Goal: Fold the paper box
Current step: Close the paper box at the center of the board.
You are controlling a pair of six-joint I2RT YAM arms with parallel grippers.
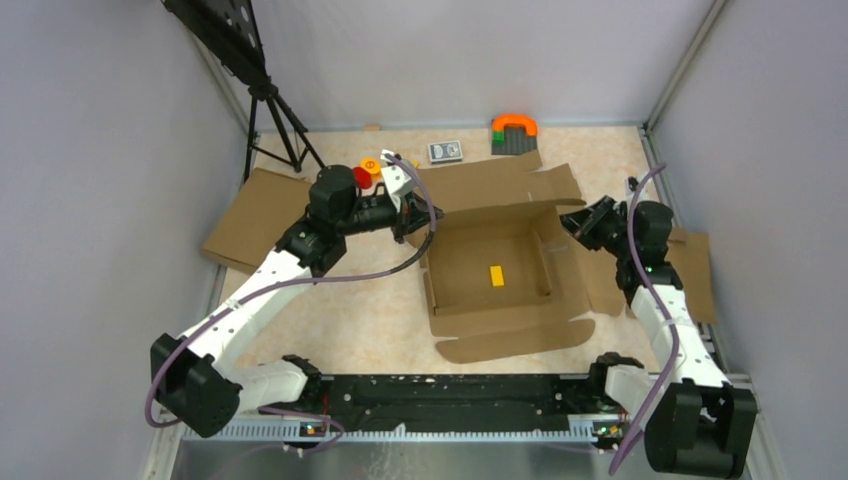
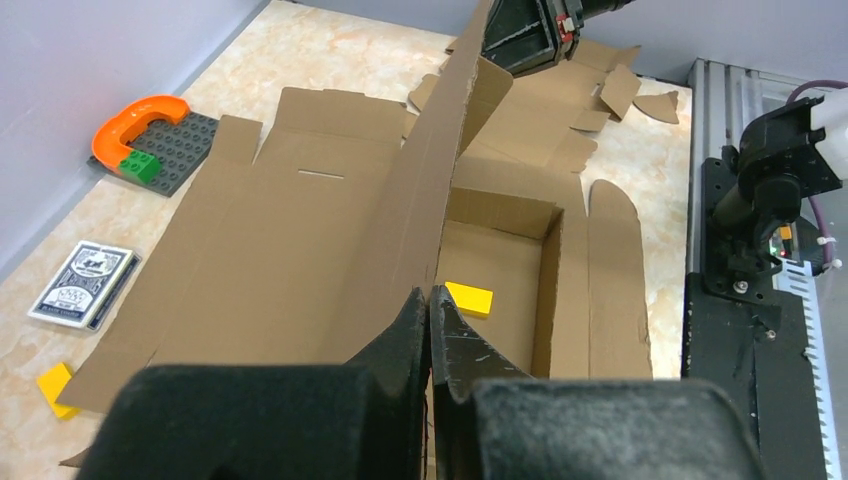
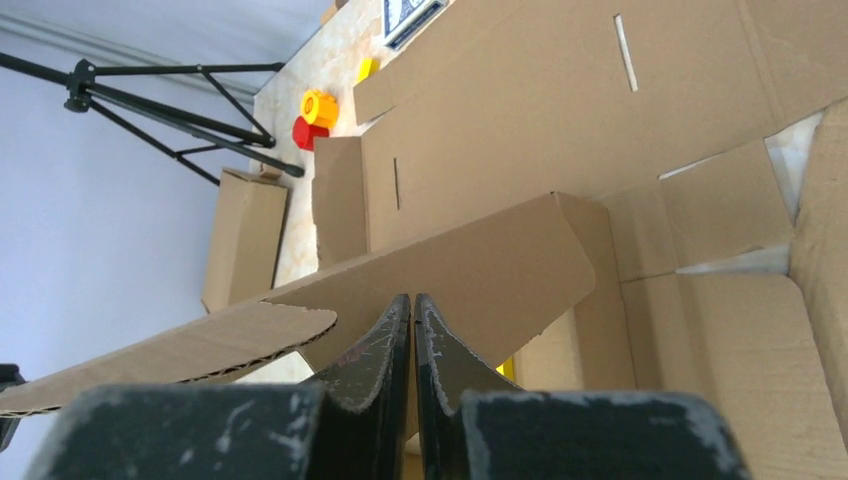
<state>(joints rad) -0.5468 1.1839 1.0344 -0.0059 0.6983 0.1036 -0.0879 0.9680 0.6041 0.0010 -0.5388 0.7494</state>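
Status: the paper box [image 1: 470, 295] sits mid-table, opened flat around a shallow tray. The big lid panel lies toward the far wall and a rounded flap lies on the near side.

Your left gripper [image 2: 430, 298] is at the tray's far-left corner. Its fingers are clamped together on a standing cardboard wall, and in the left wrist view the wall rises straight out from between the tips.

Your right gripper [image 3: 412, 300] is at the far-right corner with its fingers pressed together and the tips against a raised panel of the box. You can't tell from the right wrist view whether any card is pinched between them.

A small yellow block [image 1: 497, 275] lies on the tray floor, clear of the walls.

Elsewhere on the table:
- a plain cardboard slab [image 1: 255, 218] at the left edge, beside the tripod [image 1: 275, 115]
- a deck of cards [image 1: 446, 151] by the far wall
- an orange arch [image 1: 514, 124] on a dark studded baseplate [image 2: 185, 140], with a green brick [image 2: 140, 166] on the same plate
- red and yellow toy pieces [image 1: 368, 172] just behind the left wrist
- a second yellow block [image 2: 55, 385] on the table beside the lid panel
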